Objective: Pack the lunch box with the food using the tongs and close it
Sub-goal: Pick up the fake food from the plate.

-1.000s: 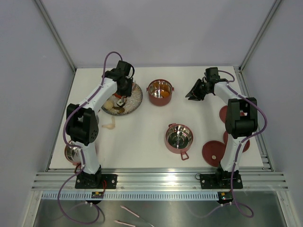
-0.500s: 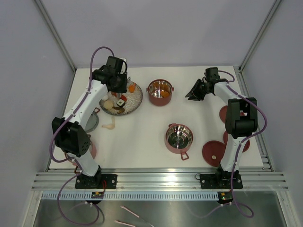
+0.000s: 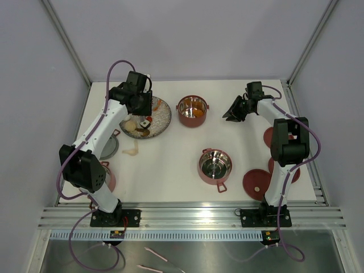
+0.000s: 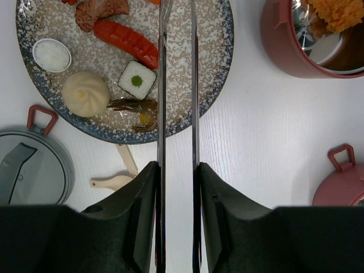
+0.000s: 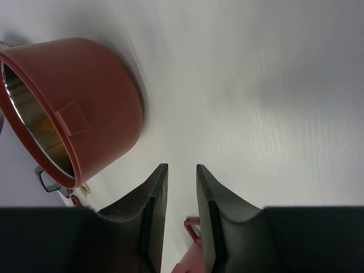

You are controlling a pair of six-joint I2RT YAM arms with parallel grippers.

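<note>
**Item 1. Left gripper** (image 4: 176, 168): fingers clamped on the two arms of the tongs (image 4: 194, 85). The arms run forward between the fingers, nearly parallel, with a narrow slit between them (tips beyond the wrist view). The tongs hang over the right half of the plate (image 4: 213, 62).

**Item 2. Plate:** grey, speckled, at the far left of the desk (image 3: 170, 170). It holds:
- a red sausage (image 4: 126, 42)
- a sushi piece (image 4: 136, 80), white with a green centre
- a pale bun (image 4: 85, 94)
- a shrimp (image 4: 133, 105)
- a small white round (image 4: 51, 55)
- brown pieces (image 4: 94, 11) at the far edge

**Item 3. Far tier** (image 4: 281, 45): dark red, just right of the plate and not touching it. Orange fried food (image 4: 341, 11) lies inside.

**Item 4. Near tier** (image 3: 202, 170): mid-desk, upright, shiny steel inside showing.

**Item 5. Grey round piece** (image 4: 34, 165): has a red loop handle and sits left of the plate (tier or lid, cannot tell).

**Item 6. Red lid** (image 3: 257, 183): lies flat at the near right; more red discs lie by the right arm.

**Item 7. Right gripper** (image 5: 180, 169): fingers slightly apart with nothing between them. It is over bare desk to the right of the far tier, not touching it.

**Item 8. Pale spoon-shaped piece** (image 4: 116, 181): on the desk just beside the plate's near edge.
</note>
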